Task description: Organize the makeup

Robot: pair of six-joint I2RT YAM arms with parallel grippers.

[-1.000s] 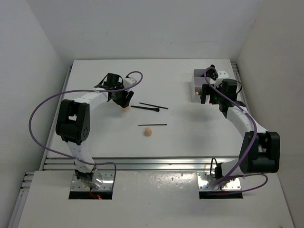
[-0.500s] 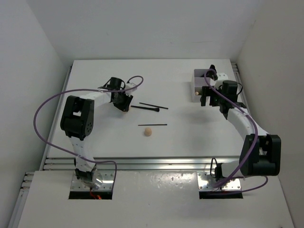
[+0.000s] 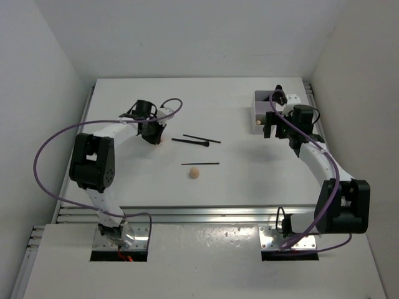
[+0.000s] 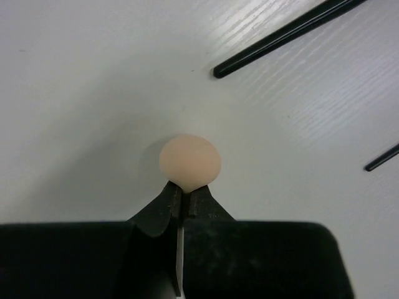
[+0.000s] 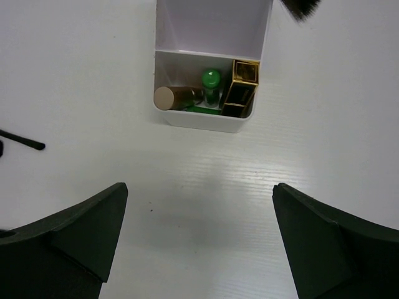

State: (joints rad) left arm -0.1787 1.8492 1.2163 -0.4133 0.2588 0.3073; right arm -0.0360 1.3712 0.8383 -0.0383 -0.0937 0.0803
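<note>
My left gripper [image 4: 185, 189] is shut, its fingertips pinching the narrow end of a peach egg-shaped sponge [image 4: 189, 159] on the white table. From above, that gripper [image 3: 154, 135] is left of centre. A second peach sponge [image 3: 195, 172] lies loose mid-table. Thin black pencils [image 3: 201, 138] [image 3: 199, 164] lie nearby, and two show in the left wrist view [image 4: 287, 34] [image 4: 381, 159]. My right gripper [image 5: 199, 193] is open above bare table just in front of the box [image 5: 206, 121]. The box holds a copper tube [image 5: 174, 98], a green tube [image 5: 211, 84] and a black-gold lipstick [image 5: 240, 87].
The translucent white two-compartment box [image 3: 262, 109] stands at the back right, its far compartment showing nothing inside. A black fluffy brush head [image 5: 302, 7] lies just beyond it. White walls close the table at the left, back and right.
My left gripper's jaws have shut on the sponge, and its wrist has shifted slightly left. The right arm has barely moved and stays open.
</note>
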